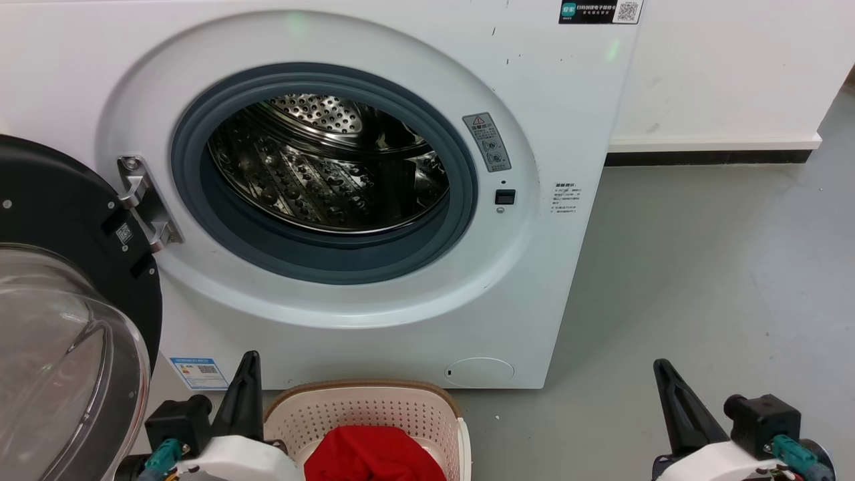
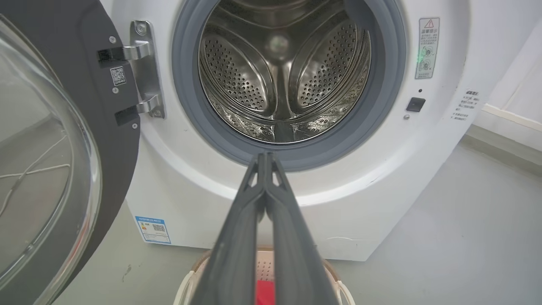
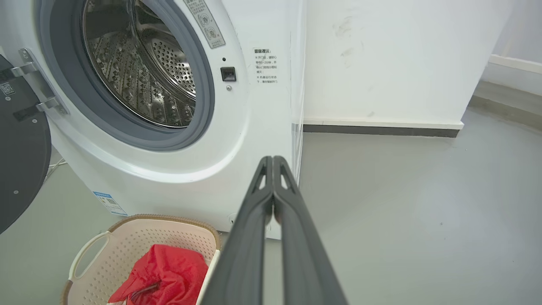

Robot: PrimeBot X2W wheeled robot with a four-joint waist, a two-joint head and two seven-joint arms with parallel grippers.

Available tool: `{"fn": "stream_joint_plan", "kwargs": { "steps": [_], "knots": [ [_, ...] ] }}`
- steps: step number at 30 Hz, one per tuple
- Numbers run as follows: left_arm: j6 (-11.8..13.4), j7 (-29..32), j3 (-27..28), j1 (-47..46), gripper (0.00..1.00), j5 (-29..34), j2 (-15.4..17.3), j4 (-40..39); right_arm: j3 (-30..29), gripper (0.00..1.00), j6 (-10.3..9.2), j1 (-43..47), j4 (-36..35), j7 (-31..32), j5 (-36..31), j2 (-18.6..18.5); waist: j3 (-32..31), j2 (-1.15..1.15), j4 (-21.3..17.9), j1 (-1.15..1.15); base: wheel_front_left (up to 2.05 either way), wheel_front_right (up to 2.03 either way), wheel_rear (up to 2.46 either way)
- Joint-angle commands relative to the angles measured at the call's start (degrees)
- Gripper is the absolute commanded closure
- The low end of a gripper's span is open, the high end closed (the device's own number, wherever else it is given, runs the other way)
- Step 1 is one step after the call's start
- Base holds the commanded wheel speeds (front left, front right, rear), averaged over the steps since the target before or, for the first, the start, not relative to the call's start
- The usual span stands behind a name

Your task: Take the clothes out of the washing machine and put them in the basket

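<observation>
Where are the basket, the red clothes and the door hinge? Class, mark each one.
basket (image 3: 161, 237): right wrist view, on its perforated inner wall.
red clothes (image 3: 169, 271): right wrist view, middle of the heap.
door hinge (image 1: 150, 207): head view, on the metal bracket.

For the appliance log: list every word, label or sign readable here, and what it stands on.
"温馨提示": heading of the printed notice on the washing machine front, right of the porthole; lines beneath too small.
Sign, no words: warning triangle on the grey label beside the porthole; its text too small.
Unreadable: black sticker top right, blue label bottom left, door QR tag.
</observation>
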Motion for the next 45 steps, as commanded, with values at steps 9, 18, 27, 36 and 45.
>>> {"fn": "stream_joint_plan", "kwargs": {
  "steps": [9, 18, 27, 36, 45],
  "knots": [
    [-1.5, 2.0, 2.0, -2.4, 1.0, -10.5, -0.6, 0.1, -0.4, 1.0, -0.01, -2.9, 0.8, 0.9, 13.1, -0.9, 0.2, 0.0, 0.0, 0.0, 0.0, 0.0, 0.0],
    [-2.6, 3.7, 3.4, -3.2, 1.0, -18.9, -1.2, 0.9, -0.7, 1.0, -0.01, -4.2, 2.0, 1.6, 23.2, -1.3, 0.4, 0.0, 0.0, 0.0, 0.0, 0.0, 0.0],
    [-3.6, 5.3, 4.6, -3.9, 1.0, -26.4, -1.8, 1.7, -1.2, 1.0, -0.01, -5.2, 3.0, 2.4, 32.1, -1.6, 0.6, 0.0, -0.1, 0.0, 0.0, 0.0, 0.0],
    [-4.6, 6.8, 5.8, -4.7, 1.0, -33.2, -2.4, 2.5, -1.7, 1.0, -0.02, -6.2, 3.9, 3.2, 40.2, -1.8, 0.9, 0.0, -0.1, 0.0, 0.0, 0.0, 0.0],
    [-5.4, 8.2, 6.9, -5.3, 1.0, -39.5, -2.8, 3.1, -2.2, 1.0, -0.02, -7.0, 4.8, 4.0, 47.6, -1.9, 1.1, 0.0, -0.1, 0.0, 0.0, 0.0, 0.0]
  ]
}}
